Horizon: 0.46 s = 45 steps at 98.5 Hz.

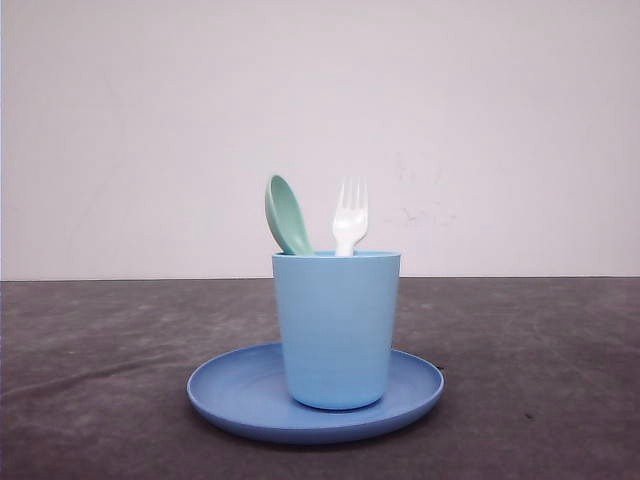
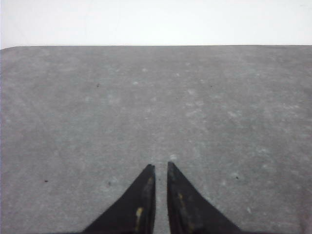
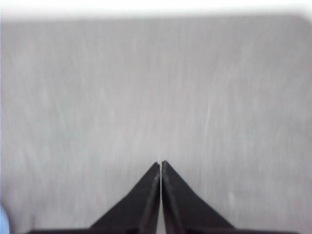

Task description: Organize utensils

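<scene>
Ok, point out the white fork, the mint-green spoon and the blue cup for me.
white fork (image 1: 350,205), front view, on the tines above the cup rim.
mint-green spoon (image 1: 288,215), front view, on the oval bowl.
light blue cup (image 1: 337,330), front view, on the middle of its wall.

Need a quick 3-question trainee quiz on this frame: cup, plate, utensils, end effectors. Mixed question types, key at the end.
1. True or false: the fork lies flat on the plate.
2. Multiple choice: the cup stands
A. on the plate
B. beside the plate, on the table
C. upside down on the plate
3. Fill in: the left end effector and right end effector both hold ____.

Key:
1. False. The fork stands in the cup, tines up, next to the spoon.
2. A.
3. Nothing. Both have their fingers nearly together over bare table.
</scene>
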{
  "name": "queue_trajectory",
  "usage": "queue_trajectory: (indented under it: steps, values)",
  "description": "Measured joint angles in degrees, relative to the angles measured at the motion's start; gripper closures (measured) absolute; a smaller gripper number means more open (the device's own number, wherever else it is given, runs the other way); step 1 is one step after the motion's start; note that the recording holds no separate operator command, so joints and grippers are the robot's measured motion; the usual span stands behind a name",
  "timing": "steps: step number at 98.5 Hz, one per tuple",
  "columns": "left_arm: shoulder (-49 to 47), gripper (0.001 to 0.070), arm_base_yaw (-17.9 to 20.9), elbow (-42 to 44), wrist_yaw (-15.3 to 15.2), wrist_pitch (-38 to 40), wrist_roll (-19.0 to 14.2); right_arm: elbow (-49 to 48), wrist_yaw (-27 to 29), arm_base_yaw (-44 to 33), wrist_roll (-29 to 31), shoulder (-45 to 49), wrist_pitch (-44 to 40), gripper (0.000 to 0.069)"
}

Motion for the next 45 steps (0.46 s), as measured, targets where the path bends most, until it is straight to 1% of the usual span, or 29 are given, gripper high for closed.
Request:
queue_trajectory:
  steps: [11,19,32,45]
  values:
    - [0.0,0.0691,0.0,0.0,0.0,0.0,0.0,-8.6,-0.5,-1.9,-0.1,-9.0,8.8,0.0687]
    - [0.0,0.0691,0.0,0.0,0.0,0.0,0.0,-15.0,-0.5,-3.0,-0.5,-15.3,12.6,0.0687]
    - [0.0,0.0691,0.0,0.0,0.0,0.0,0.0,-24.6,-0.4,-3.7,-0.9,-24.7,13.8,0.0687]
    - [0.0,0.0691,0.0,0.0,0.0,0.0,0.0,-31.5,-0.3,-4.0,-1.3,-31.9,13.7,0.0687]
